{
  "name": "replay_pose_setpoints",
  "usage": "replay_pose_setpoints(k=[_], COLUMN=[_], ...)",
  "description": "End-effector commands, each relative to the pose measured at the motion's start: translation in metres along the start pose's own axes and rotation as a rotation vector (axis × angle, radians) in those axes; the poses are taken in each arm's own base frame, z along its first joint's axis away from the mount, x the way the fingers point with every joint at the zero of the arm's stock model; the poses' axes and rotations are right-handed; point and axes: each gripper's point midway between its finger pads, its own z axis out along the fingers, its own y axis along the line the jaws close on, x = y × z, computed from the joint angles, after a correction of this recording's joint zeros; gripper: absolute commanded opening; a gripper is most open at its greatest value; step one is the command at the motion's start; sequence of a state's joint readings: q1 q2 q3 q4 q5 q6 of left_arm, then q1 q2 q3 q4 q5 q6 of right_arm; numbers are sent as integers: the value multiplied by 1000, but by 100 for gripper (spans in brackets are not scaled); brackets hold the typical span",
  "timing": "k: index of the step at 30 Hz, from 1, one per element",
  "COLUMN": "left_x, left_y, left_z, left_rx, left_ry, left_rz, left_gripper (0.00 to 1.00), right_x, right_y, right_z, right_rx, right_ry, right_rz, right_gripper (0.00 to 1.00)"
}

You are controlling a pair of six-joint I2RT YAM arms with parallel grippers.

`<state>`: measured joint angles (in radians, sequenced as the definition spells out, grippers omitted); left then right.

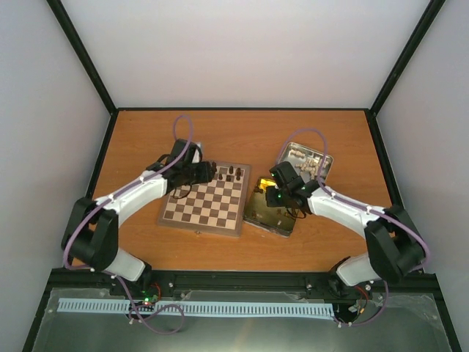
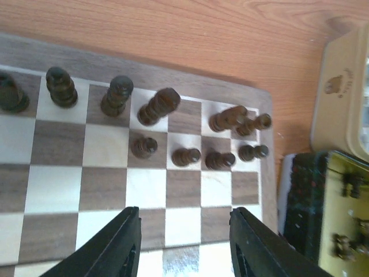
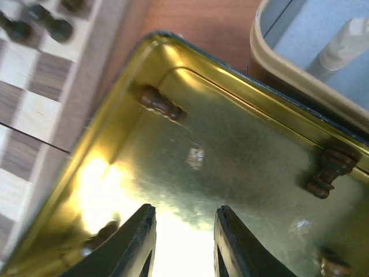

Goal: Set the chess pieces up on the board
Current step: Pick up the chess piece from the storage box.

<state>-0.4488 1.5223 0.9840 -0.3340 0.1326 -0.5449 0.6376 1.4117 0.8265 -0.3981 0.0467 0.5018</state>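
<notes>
Hard to make out: in the top view the chess pieces [image 1: 233, 174] on the board [image 1: 205, 202] are only dark specks, and the left gripper [image 1: 212, 173] covers the board's far left part.
Cut off: in the left wrist view the leftmost dark piece is clipped by the frame edge. In the right wrist view a piece at the bottom right corner is half out of frame.
Blurred: a dark piece [image 3: 101, 234] beside one finger of the right gripper [image 3: 183, 242] is lost in glare off the gold tin [image 3: 242, 150].
Pieces on the board: taller dark pieces [image 2: 158, 107] stand in a row along the far edge, with four pawns [image 2: 185, 156] one rank nearer.
Left gripper: fingers apart, nothing between them, over bare squares. The pawns stand beyond the fingertips, clear of them.
Right gripper: fingers narrowly apart, holding nothing, with bare gold floor between them.
Pieces in the gold tin: one [image 3: 158, 103] lies on its side near the far left wall, well ahead of the fingers. Another [image 3: 328, 170] lies against the right wall.
Pale tin [image 3: 300, 66]: just beside the gold tin, with a white piece [image 3: 346, 43] inside.
Table [image 1: 220, 136]: carries the board and both tins, with the board left of the gold tin.
</notes>
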Motion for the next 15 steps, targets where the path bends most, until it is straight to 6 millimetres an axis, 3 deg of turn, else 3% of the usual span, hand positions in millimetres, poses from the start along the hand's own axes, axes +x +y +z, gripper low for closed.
replay_pose_setpoints(k=[1,5,15], left_x=[2,5,0], left_y=[-13,-20,-14], left_z=[-27,-46,-74], left_rx=[85,134,104], left_ry=[-37,-64,-135], left_rz=[-21,-7,8], left_gripper=[45,47,50], right_x=[-1,-7,-25], right_y=[-5,-6,6], right_z=[23,43,77], right_rx=[-24,-20,-62], right_ry=[15,29,5], right_rz=[-132,-177,-334], right_gripper=[31,42,39])
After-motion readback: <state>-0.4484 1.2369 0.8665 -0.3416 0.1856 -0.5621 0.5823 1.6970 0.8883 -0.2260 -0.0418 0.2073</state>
